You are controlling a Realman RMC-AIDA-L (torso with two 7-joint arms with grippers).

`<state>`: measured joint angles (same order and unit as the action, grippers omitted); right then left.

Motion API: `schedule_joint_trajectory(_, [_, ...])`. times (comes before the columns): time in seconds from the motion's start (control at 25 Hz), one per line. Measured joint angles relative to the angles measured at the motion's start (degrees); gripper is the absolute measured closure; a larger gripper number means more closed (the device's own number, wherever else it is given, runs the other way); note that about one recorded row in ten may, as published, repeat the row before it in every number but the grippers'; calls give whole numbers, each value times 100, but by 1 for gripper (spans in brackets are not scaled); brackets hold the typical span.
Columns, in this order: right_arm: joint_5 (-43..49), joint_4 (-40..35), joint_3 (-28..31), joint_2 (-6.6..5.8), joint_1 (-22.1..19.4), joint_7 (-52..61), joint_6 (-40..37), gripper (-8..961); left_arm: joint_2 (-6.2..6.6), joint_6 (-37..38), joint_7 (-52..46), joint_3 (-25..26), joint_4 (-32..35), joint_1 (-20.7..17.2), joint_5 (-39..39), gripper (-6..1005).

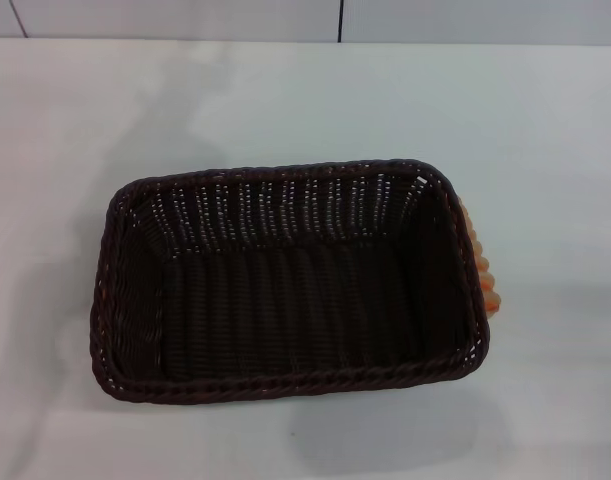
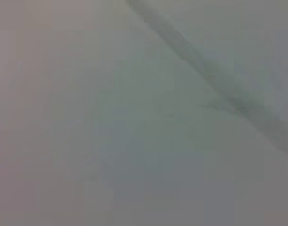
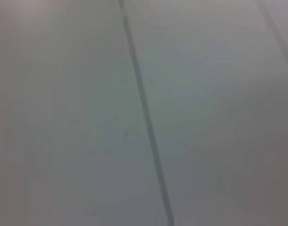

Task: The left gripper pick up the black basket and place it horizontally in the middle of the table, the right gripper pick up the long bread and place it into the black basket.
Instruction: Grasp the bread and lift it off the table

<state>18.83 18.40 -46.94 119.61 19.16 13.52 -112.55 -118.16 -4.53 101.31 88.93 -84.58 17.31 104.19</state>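
The table is seen as a plain white top filling the head view, its far edge running just under a pale wall. The black basket is found lying lengthwise across the table, roughly midway between the left and right edges and nearer the near edge than the far one, open side up and empty inside. It already looks horizontal and about central, so the basket step is judged done or not needed, though that cannot be confirmed from here.

The long bread is only partly seen: a strip of orange and cream ridges showing just past the basket's right-hand rim, touching or pressed close against the outer wall, on the side toward the table's right edge. It is outside the basket, so the bread step is judged still to be done.

Neither the left gripper nor the right gripper is caught in any view. Both wrist views show only a pale flat surface crossed by a dark seam line, so both arms are judged parked away from the table, and finger spread cannot be told for either.
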Motion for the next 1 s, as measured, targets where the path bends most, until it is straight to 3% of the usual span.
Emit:
schedule_joint_trajectory(0.12, [414, -12, 19, 0, 61, -214, 265, 201, 4, 2626, -97, -1021, 513, -70, 351, 422])
schedule_joint_trajectory(0.16, [558, -13, 41, 0, 106, -301, 392, 201, -1, 3902, -742, -1463, 1034, -105, 1162, 421])
schedule_joint_trajectory(0.2, [558, -13, 41, 0, 106, -301, 392, 201, -1, 3902, -742, -1463, 1034, -105, 1162, 420])
schedule_joint_trajectory(0.28, [579, -12, 23, 0, 146, -319, 464, 201, -2, 4765, -1831, -1686, 1447, -241, 2255, 419])
schedule_joint_trajectory(0.4, [748, -23, -4, 0, 193, -321, 600, 201, 8, 5404, -4086, -1735, 1826, -513, 3460, 417])
schedule_joint_trajectory(0.56, [1246, -61, -3, -10, 189, -323, 935, 201, 24, 5859, -6940, -1577, 2611, -660, 4102, 415])
schedule_joint_trajectory(0.72, [1660, -79, -3, -12, 183, -323, 1257, 201, 17, 7164, -9426, -1272, 4311, -436, 4671, 416])
schedule_joint_trajectory(0.76, [1987, -102, 1, -9, 219, -324, 1508, 201, 8, 7625, -10121, -1077, 5126, -208, 4762, 416])
schedule_joint_trajectory(1.0, [2778, -142, 76, 12, 383, -323, 2129, 201, -5, 7737, -10539, -858, 5867, 56, 4852, 415])
